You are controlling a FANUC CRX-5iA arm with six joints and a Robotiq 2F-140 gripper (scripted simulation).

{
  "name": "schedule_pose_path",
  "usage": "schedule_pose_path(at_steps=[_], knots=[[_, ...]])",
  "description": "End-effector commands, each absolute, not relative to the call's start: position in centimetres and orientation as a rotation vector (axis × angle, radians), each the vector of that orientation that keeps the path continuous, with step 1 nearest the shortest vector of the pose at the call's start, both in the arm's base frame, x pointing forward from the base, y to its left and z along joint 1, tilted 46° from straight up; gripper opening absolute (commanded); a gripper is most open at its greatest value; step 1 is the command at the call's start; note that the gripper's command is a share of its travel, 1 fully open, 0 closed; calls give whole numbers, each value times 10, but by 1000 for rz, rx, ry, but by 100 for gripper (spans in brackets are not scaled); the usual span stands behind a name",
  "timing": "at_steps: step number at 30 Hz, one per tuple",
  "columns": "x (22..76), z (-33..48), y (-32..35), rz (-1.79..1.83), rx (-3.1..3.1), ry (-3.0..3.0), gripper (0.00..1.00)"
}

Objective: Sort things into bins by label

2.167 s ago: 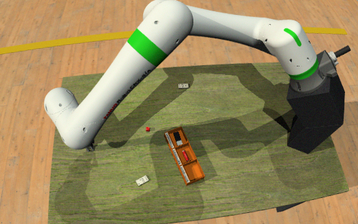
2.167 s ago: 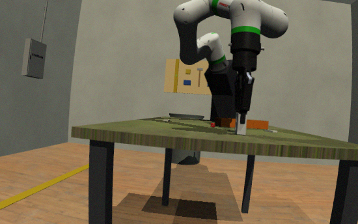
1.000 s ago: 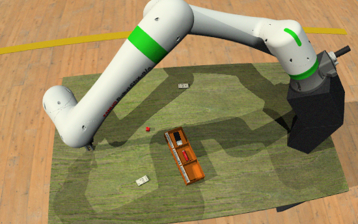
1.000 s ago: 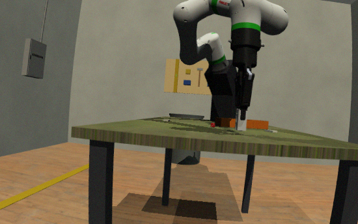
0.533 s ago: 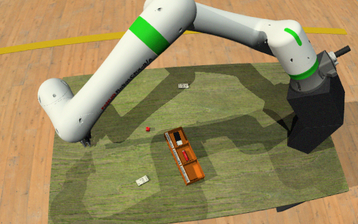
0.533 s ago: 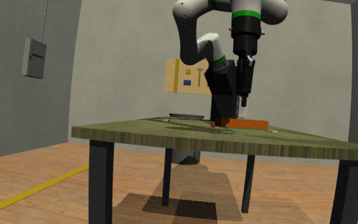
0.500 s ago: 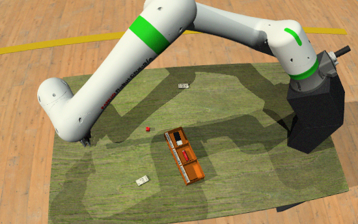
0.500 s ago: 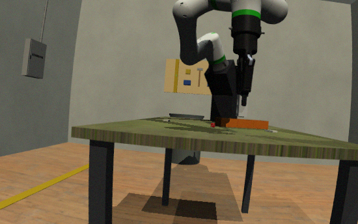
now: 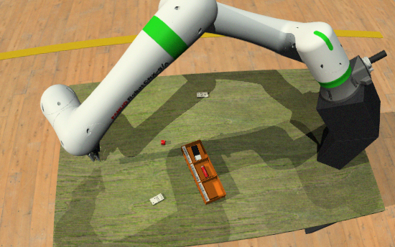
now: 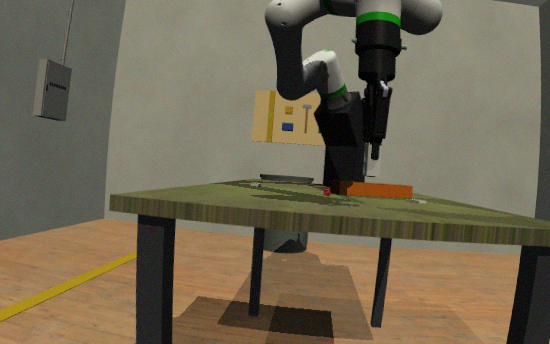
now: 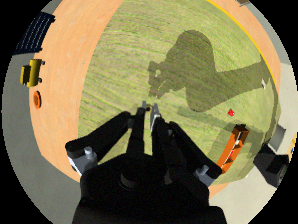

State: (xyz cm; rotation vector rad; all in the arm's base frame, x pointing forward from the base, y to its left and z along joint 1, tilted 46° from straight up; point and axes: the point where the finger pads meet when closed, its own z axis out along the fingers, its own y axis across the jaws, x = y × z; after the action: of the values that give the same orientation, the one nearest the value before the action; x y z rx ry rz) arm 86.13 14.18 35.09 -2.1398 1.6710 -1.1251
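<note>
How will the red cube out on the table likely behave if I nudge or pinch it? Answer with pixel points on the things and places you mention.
The red cube (image 9: 163,142) (image 10: 327,192) (image 11: 231,113) has straight edges, so it is probably stiff. Its blocky shape suggests it would slide rather than roll under a gentle push. It looks tiny beside the orange bins (image 9: 220,187) (image 10: 380,190) (image 11: 231,153), so probably light.
</note>
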Motion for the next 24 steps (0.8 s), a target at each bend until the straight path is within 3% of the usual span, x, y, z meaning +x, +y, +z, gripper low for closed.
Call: schedule_pose_path(at_steps=[1, 24], knots=[[857, 347, 142, -1125, -2140, 1670, 16], [770, 257, 154, -1125, -2140, 1670, 16]])
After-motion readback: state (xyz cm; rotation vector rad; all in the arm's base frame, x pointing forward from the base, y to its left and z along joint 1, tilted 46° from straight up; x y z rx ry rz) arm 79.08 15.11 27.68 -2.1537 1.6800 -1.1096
